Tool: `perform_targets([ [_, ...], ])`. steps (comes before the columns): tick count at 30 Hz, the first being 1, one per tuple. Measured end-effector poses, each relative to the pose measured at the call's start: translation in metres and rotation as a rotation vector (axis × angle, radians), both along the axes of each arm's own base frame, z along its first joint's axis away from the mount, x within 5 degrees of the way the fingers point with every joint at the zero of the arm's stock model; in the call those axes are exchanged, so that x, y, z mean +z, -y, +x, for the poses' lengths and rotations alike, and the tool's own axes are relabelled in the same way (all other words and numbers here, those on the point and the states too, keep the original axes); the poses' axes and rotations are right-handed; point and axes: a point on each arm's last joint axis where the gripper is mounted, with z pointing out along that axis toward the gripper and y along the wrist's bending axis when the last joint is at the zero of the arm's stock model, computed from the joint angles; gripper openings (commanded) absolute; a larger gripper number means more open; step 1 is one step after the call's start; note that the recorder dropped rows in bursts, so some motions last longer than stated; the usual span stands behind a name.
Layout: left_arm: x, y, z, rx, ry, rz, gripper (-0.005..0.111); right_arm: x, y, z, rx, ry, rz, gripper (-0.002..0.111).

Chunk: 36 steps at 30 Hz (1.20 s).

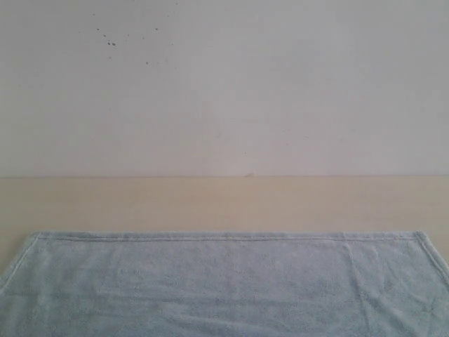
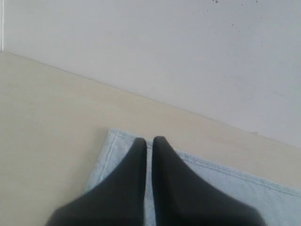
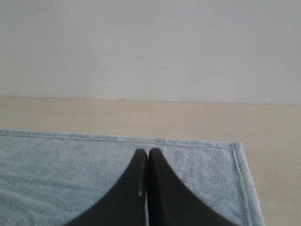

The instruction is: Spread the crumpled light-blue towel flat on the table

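The light-blue towel [image 1: 224, 281] lies spread flat on the beige table [image 1: 224, 203], its far hem straight and both far corners showing. No gripper shows in the exterior view. In the left wrist view my left gripper [image 2: 149, 140] hangs above the towel [image 2: 225, 188] near its far left corner, black fingers nearly together with nothing between them. In the right wrist view my right gripper [image 3: 147, 151] hovers over the towel [image 3: 56, 169] near its far right corner, fingers pressed together and empty. The care tag is not in view.
A white wall [image 1: 224, 84] with small dark specks rises behind the table's far edge. A strip of bare table [image 3: 188, 120] runs between the towel's hem and the wall.
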Motion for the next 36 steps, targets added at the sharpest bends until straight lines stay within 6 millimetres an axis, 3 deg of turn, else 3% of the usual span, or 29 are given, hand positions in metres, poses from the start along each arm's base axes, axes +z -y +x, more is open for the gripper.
perform_targets([
  [4,-0.023,0.005,-0.007,-0.073,-0.027,0.027,0.004,0.000,0.000,0.000,0.000,0.000,0.000,0.000],
  [10,-0.053,0.015,-0.010,-0.240,-0.063,0.246,0.004,0.000,0.000,0.000,0.000,0.000,0.000,0.000],
  [14,-0.065,0.021,-0.007,-0.311,0.007,0.362,0.004,0.000,0.000,0.000,0.000,0.000,0.000,0.000],
  [20,-0.057,0.023,-0.005,-0.307,0.143,0.401,0.004,0.000,0.000,0.000,0.000,0.000,0.000,0.000],
  [36,-0.056,0.023,-0.005,-0.312,0.156,0.465,0.004,0.000,0.000,0.000,0.000,0.000,0.000,0.000],
])
